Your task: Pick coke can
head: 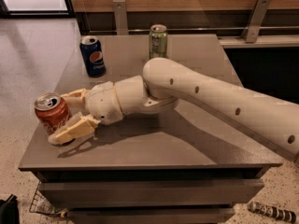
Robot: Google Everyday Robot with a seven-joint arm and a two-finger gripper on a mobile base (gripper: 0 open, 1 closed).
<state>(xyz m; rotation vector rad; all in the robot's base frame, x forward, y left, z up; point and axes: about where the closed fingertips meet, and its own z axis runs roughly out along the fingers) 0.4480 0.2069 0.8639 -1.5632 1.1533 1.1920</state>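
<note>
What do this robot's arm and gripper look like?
The arm is a smooth cream-white rounded tube with small dark holes along it, bulbous joints and no visible cables. The gripper, beside the coke can on the table, has two tan, blocky fingers.

coke can (50, 112): lower side hidden behind end effector (58, 118) | arm (224, 101): cut off right

The blue can (92, 56), on the counter (140, 148) well behind the coke can (48, 118), carries the round red, white and blue Pepsi emblem; the small lettering under it cannot be made out. The coke can shows part of its white Coca-Cola script on red. The green can (158, 41), farther behind the coke can, bears no legible lettering. The gripper (57, 117) sits at the coke can, jaws spread either side of it.
</note>
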